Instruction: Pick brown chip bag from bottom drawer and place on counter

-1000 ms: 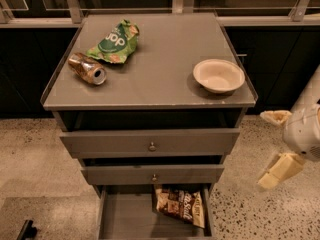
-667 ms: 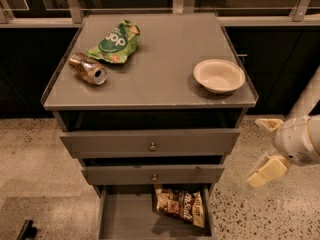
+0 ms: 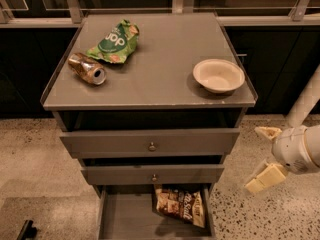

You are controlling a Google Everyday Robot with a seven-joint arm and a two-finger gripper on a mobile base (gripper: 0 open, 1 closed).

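The brown chip bag [image 3: 180,207] lies at the right back of the open bottom drawer [image 3: 122,219], partly under the drawer above. The grey counter [image 3: 155,69] tops the cabinet. My gripper [image 3: 261,156] hangs to the right of the cabinet, at the height of the middle drawers, and it is open and empty. Its two cream fingers [image 3: 267,177] are spread apart, one above the other. It is well right of and above the bag.
On the counter lie a green chip bag [image 3: 114,42], a tipped can [image 3: 87,68] and a cream bowl [image 3: 218,75]. Two knobbed drawers [image 3: 150,142] stick out slightly above the bottom one. Speckled floor surrounds the cabinet. A dark object [image 3: 25,230] sits at bottom left.
My gripper has moved down and slightly left, toward the cabinet's right side. The bag and the counter items have not moved.
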